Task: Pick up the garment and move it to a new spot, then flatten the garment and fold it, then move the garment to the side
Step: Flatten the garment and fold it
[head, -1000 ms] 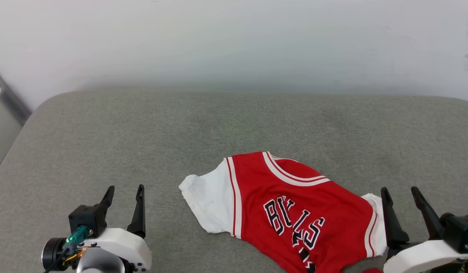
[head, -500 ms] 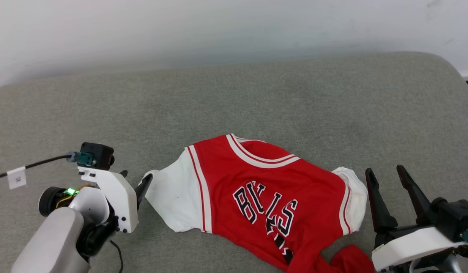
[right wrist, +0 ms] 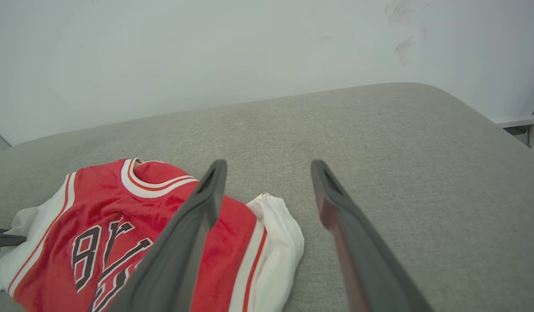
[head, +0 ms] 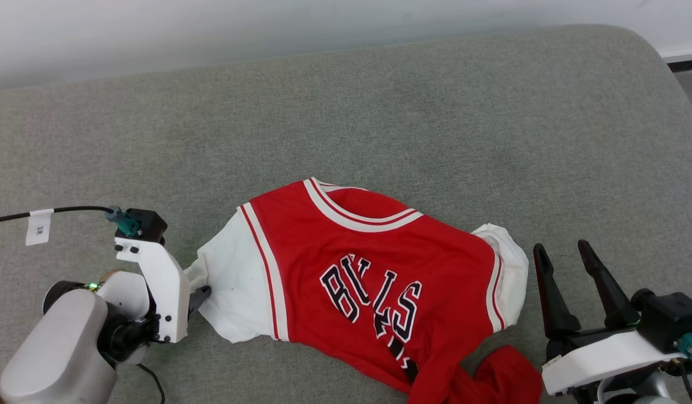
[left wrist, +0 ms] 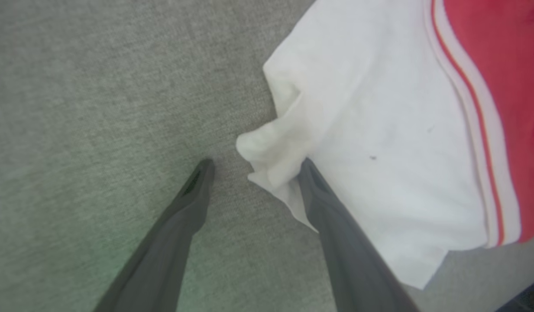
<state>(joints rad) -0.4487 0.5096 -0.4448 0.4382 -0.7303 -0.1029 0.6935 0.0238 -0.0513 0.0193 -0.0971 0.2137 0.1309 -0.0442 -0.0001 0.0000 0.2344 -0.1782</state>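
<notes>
Left gripper [left wrist: 256, 164] held its long dark fingers [left wrist: 180, 208] apart, straddling the bunched white sleeve cuff [left wrist: 267, 147] of the thin red jersey-style shirt [head: 379, 252], which lay rumpled toward the near edge of the grey upholstered cushion [head: 379, 112]. Right gripper [head: 562, 248], empty and equally wide, hovered just beside the other sleeve [head: 508, 269]. Closing so shallowly might pinch one layer, which could slip free.

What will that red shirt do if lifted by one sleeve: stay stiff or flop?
Probably flop: the garment lies wrinkled, hem bunched. It looks thin, so likely light. Its sleeve curls at the left gripper; pushing would likely bunch it.
</notes>
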